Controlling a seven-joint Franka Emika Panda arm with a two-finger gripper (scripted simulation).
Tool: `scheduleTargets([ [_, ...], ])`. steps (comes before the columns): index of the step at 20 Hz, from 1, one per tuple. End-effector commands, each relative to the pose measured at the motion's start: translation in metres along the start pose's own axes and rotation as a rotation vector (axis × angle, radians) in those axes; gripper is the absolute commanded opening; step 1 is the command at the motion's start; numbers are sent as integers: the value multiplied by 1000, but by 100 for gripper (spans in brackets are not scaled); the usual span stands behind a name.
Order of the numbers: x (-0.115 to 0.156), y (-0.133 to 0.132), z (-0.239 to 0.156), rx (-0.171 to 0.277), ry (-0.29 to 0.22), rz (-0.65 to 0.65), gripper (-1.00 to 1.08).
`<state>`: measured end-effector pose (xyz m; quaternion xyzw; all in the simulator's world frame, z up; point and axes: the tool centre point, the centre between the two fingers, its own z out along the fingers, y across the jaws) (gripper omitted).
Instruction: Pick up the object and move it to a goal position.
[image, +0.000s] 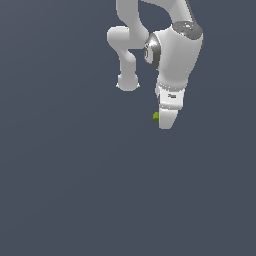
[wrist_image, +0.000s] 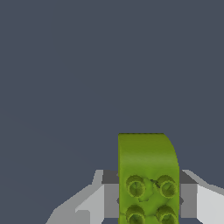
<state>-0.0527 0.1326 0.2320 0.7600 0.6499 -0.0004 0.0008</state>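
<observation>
In the exterior view the gripper (image: 166, 121) hangs with the object (image: 156, 116) peeking out beside its fingertips, and the wrist view shows the fingers (wrist_image: 111, 194) clamped on it, so carrying to the goal likely follows.

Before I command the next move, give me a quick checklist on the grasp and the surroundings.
1. Object between the fingers: ok. The wrist view shows the yellow-green block sitting between the two fingers.
2. Gripper closed on it: ok, the grey pads meet both sides of the block.
3. Block centred in the grasp: cannot tell; it pokes out at one side of the gripper in the exterior view.
4. Block clear of the surface: cannot tell, the plain grey background gives no shadow or contact cue.
5. Goal position visible: not ok, no marker shows in either view.
6. Obstacles nearby: ok, none visible.
</observation>
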Motion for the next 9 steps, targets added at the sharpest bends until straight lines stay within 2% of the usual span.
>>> scheduleTargets([
  [1,7,-6,-14,1,1,1,-100],
  [9,16,-10,-32,1,2,2,-100],
])
